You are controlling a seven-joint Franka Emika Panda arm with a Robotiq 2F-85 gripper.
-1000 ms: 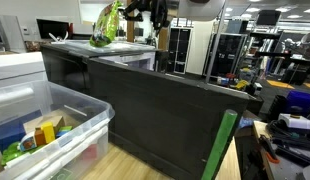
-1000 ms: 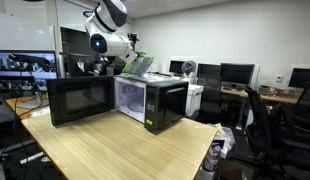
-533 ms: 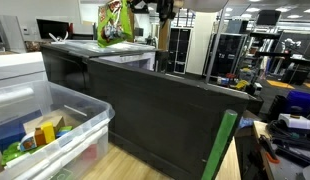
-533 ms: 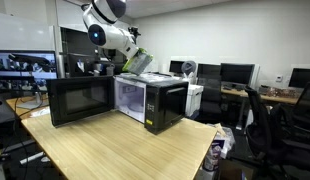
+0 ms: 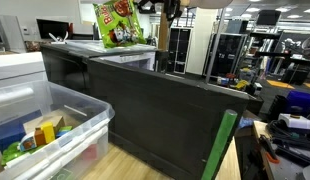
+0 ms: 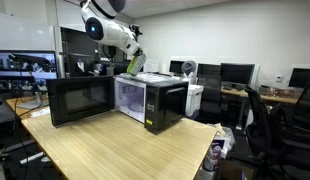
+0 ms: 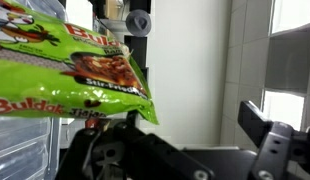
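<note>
A green snack bag (image 5: 119, 22) with red lettering stands upright over the top of the black microwave (image 5: 145, 75). In an exterior view the bag (image 6: 134, 64) is small, just under the arm's end. My gripper (image 7: 195, 115) is open, its jaws wide apart. The wrist view shows the bag (image 7: 65, 70) filling the upper left, its lower corner against the left finger, while the right fingertip (image 7: 251, 108) stands free. Nothing lies between the jaws. The bag's bottom rests on the microwave top. In both exterior views the gripper (image 5: 167, 8) (image 6: 137, 55) hangs high, close to the bag.
A microwave stands with its door open on a wooden table (image 6: 125, 150). A clear plastic bin (image 5: 90, 118) with several toys sits close to one camera. A green post (image 5: 223, 140), office chairs (image 6: 263, 125) and monitors (image 6: 235, 73) are around.
The bag has turned from nearly edge-on to show its broad face in one exterior view. The arm's end has risen with it. The jaws have stayed wide apart.
</note>
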